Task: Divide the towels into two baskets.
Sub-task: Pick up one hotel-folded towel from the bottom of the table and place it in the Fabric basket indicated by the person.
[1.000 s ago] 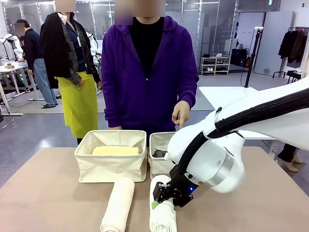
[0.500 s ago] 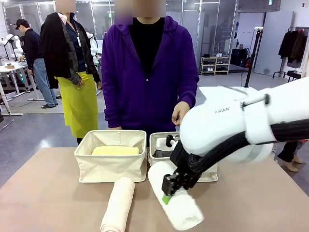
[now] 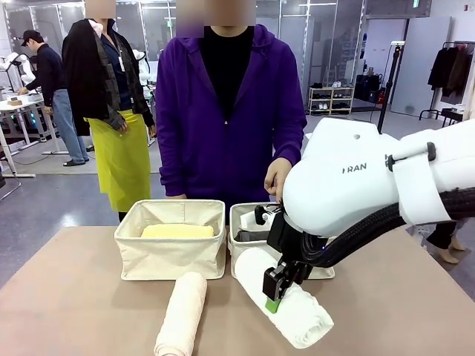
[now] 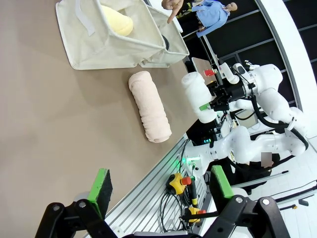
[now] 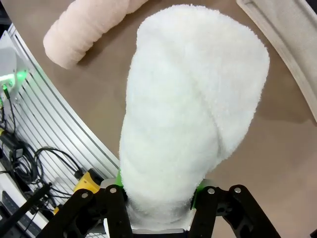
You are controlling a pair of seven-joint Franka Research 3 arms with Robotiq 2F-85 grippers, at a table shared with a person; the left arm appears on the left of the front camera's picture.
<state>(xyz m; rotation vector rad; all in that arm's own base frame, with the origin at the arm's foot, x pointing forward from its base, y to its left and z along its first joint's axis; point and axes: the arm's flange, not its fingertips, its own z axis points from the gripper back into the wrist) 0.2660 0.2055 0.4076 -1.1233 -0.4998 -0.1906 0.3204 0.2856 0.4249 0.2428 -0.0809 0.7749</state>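
Right jaws have raised the white towel [image 3: 300, 315].

- The white towel [image 3: 304, 315] is now clear of the table [image 3: 74, 297], lifted in the right gripper [image 3: 274, 288]; a second ago it lay flat.
- It now slants, far end by the right basket [image 3: 241, 226].
- The right arm sits higher, wrist turned.

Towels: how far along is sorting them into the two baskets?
Done: pale yellow towel in the left basket, dark grey towel in the right basket. In hand: white towel, gripped by the right gripper above the table. Left: cream towel lying on the table.
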